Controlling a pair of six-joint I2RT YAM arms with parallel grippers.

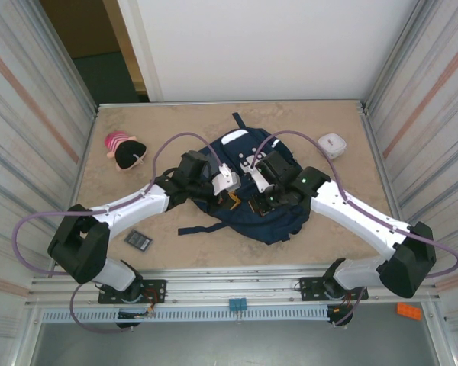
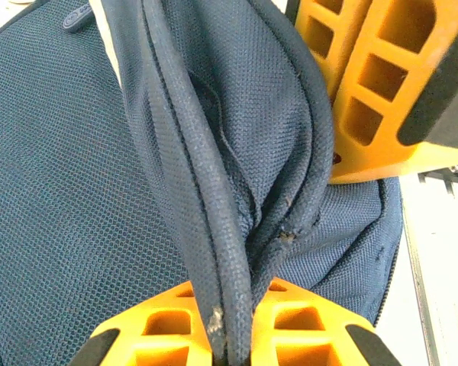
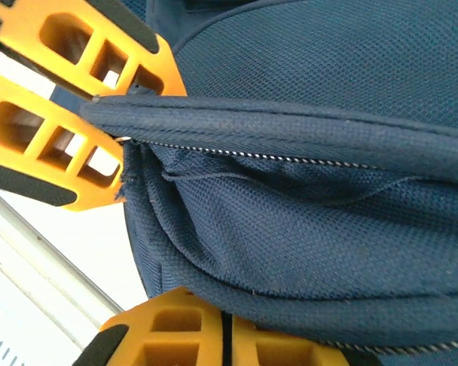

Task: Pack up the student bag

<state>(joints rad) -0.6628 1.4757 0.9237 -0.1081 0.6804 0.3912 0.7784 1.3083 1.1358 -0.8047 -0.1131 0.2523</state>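
**Left claw pinched on the bag's rim**

Around the edges of the tabletop (image 1: 183,122): a pink-and-black plush toy (image 1: 124,151) at far left, a small white case (image 1: 333,143) at far right and a flat dark gadget (image 1: 138,239) at near left, all well apart from the centre. On the near rail, off the tabletop: a small orange block (image 1: 409,311).

Reaching over the middle from both sides: two arms with purple cables, covering much of the student bag (image 1: 278,221). Lying flat mid-tabletop, that navy bag, with one dark strap stretched toward the near left.

Clamped hard on a corded seam of the bag with the left claw (image 2: 233,335), cloth squeezed between the orange fingers. Nearly closed on nothing with the right claw (image 3: 223,339) at the same rim, just beside the other.

Between the two claws: zip teeth along a puckered fold. Inside of the bag hidden by bunched cloth; contents impossible to tell.
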